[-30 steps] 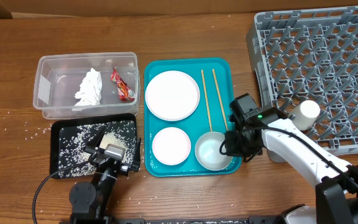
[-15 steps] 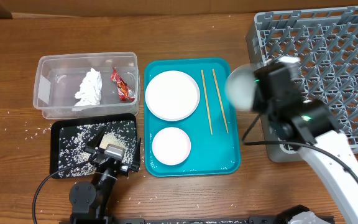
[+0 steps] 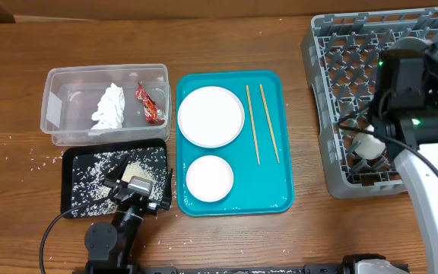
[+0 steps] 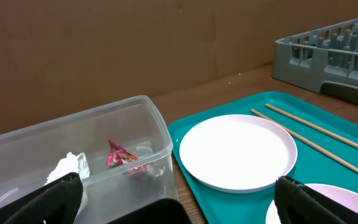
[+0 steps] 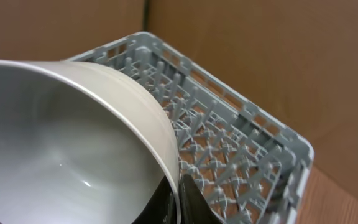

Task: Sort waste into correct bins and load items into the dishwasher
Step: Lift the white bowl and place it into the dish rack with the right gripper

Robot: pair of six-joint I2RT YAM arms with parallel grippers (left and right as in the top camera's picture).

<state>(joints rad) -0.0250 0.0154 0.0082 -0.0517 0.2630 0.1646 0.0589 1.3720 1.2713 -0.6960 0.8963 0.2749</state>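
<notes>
Reaching over the dish rack, the right arm has its right gripper pinched on the rim of the white bowl, which is tilted above the pegs. Overhead, the arm hides the bowl. The left gripper rests spread wide over the black tray.

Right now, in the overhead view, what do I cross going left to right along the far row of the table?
In order: tissue → wrapper → big plate → chopsticks → rack.
</notes>
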